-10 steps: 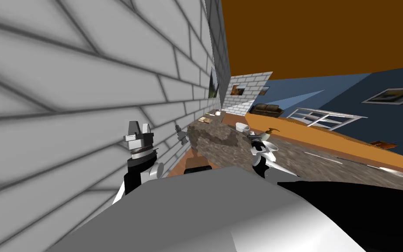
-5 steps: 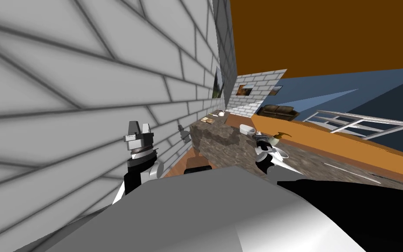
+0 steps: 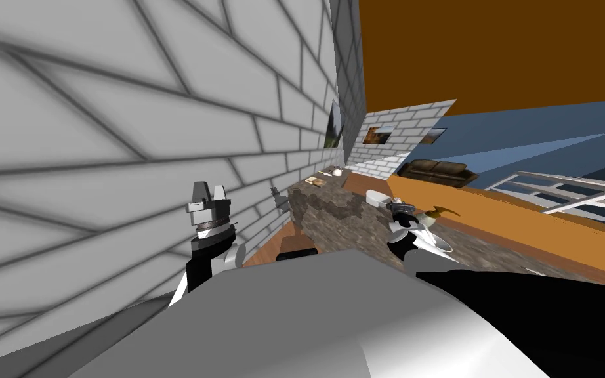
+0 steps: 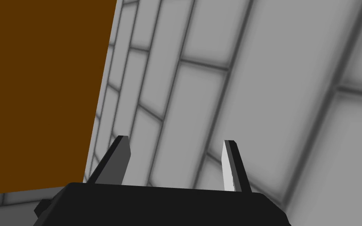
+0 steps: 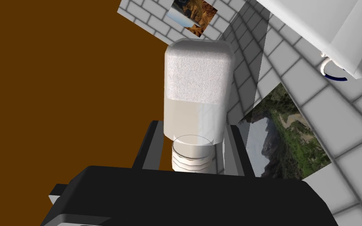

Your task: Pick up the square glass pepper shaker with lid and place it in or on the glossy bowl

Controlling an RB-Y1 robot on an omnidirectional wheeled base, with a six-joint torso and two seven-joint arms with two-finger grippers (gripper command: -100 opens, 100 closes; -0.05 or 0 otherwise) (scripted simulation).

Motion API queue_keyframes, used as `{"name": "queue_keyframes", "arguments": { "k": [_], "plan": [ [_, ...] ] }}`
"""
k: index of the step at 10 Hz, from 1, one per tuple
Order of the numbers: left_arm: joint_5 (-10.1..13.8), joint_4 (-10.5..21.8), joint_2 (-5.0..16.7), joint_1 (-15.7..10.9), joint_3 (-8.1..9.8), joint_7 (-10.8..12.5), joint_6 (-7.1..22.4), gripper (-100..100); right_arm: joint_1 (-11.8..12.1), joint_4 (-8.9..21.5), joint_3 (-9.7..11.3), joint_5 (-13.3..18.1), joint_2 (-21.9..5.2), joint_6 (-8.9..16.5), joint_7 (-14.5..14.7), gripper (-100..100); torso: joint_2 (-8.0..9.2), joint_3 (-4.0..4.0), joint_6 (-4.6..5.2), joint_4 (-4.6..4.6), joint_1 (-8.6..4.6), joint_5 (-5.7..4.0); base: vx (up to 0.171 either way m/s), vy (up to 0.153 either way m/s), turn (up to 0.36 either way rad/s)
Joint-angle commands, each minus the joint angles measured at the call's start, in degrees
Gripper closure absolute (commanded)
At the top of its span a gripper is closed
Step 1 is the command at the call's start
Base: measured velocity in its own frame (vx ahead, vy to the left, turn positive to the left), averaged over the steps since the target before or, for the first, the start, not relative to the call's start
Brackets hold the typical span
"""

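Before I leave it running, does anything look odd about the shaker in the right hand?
Nothing spilled or broken. The pepper shaker sits clamped in the right gripper neck-first: threaded end toward the gripper body, square body jutting past the fingertips.

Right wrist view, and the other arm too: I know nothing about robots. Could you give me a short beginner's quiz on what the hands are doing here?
1. True or false: the right gripper is shut on the white shaker, one finger on each side.
2. Multiple choice: the left gripper is
A. open, holding nothing
B. shut on a spoon
C. shut on a plate
3. Short answer: which part of the shaker lies nearest the right gripper's dark body?

Key
1. True.
2. A.
3. Its ridged neck.
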Motion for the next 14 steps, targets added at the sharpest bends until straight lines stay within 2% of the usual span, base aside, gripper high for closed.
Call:
{"name": "queue_keyframes", "arguments": {
  "k": [1,3,5,6,9,14],
  "plan": [
    [0.0,0.0,0.0,0.0,0.0,0.0,0.0,0,-1.0,2.0,-2.1,0.6,-1.2,-0.3,0.4,100,0.0,0.0,0.0,0.0,0.0,0.0,0.034,-0.072,0.073],
    [0.0,0.0,0.0,0.0,0.0,0.0,0.0,0,-1.0,2.0,-2.1,0.6,-1.2,-0.3,0.4,100,0.1,0.04,0.16,-0.01,0.17,-0.06,0.006,-0.008,-0.027],
    [0.0,0.0,0.0,0.0,0.0,0.0,0.0,0,-1.4,3.1,-5.9,3.1,-2.6,0.1,-1.3,100,0.14,0.07,0.04,0.02,0.27,0.03,0.022,-0.04,0.166],
    [0.0,0.0,0.0,0.0,0.0,0.0,0.0,0,-1.4,3.1,-5.9,3.1,-2.6,0.1,-1.3,100,0.01,0.02,-0.01,0.02,0.15,0.01,0.039,-0.068,0.106],
    [0.0,0.0,0.0,0.0,0.0,0.0,0.0,0,-1.8,4.1,-10.9,6.3,-4.2,0.7,-3.8,100,0.01,0.02,0.04,0.03,0.06,-0.06,0.043,-0.066,0.145],
    [0.0,0.0,0.0,0.0,0.0,0.0,0.0,0,-1.6,4.8,-17.6,11.1,-5.4,1.6,-8.1,100,-0.07,-0.02,0.05,0.03,0.05,-0.11,0.069,-0.072,0.119]
  ]
}}
